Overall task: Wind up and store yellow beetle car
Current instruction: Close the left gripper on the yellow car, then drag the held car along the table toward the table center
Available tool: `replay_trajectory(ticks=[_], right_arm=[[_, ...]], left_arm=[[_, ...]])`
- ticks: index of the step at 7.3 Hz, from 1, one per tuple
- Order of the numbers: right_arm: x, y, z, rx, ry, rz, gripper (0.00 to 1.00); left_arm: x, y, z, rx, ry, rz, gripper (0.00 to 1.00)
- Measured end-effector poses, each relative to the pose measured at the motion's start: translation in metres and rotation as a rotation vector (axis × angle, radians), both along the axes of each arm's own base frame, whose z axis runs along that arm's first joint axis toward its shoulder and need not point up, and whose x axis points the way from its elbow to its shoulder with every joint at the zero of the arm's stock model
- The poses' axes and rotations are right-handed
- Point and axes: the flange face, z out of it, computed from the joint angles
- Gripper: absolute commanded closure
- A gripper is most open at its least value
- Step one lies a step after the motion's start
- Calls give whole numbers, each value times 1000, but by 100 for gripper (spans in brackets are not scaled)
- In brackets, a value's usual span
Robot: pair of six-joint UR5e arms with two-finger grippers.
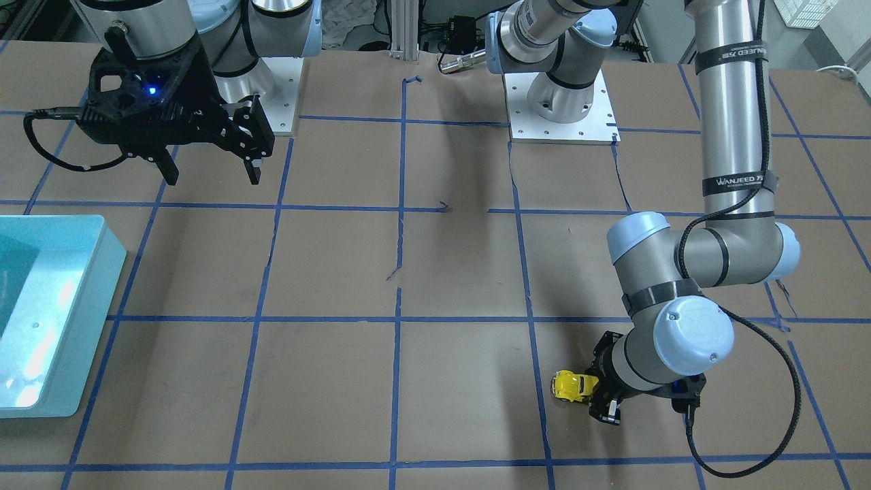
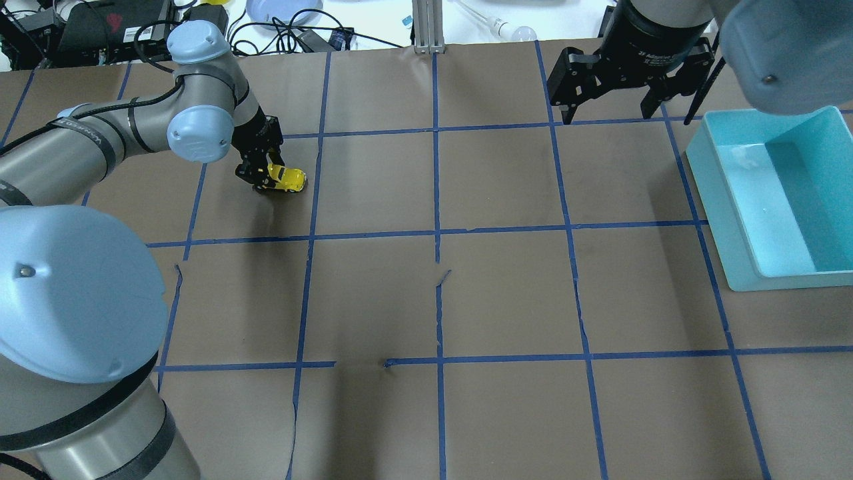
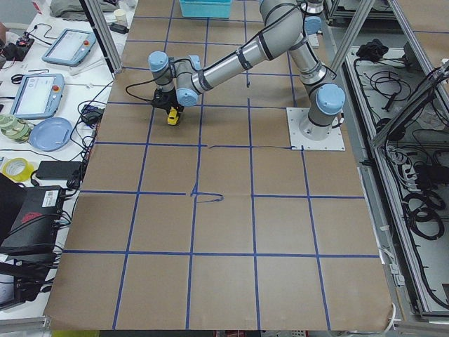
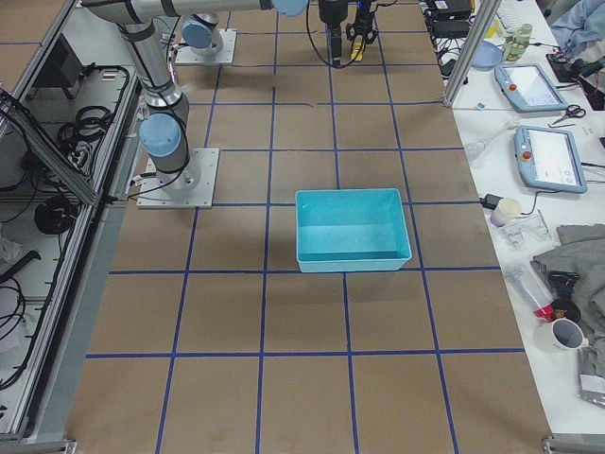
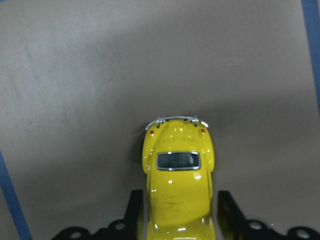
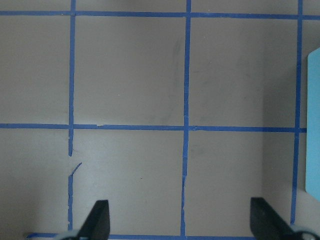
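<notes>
Clamping the yellow beetle car (image 5: 177,150) by its flanks, left tool (image 5: 180,200), tail protruding.

The beetle car (image 5: 177,175) sat on the tabletop (image 2: 500,300) between the left gripper's (image 5: 179,196) fingers (image 5: 136,210), its far end jutting out ahead of them. The bin (image 2: 723,220) lay just beside the right gripper (image 2: 606,117), well apart from the left gripper and across the tabletop from it.
</notes>
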Motion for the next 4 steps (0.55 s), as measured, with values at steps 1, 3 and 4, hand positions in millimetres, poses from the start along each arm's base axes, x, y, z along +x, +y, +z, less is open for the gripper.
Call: replay_trajectory(ticks=[1,3,4], right_arm=[[0,0,0,0,0,1,0],[1,0,0,0,0,1,0],[1,0,0,0,0,1,0]], left_arm=[[0,1,4,-3,-1,1,100],[0,1,14,-16,-4,30,100],[0,2,14,-15,-3,65,100]])
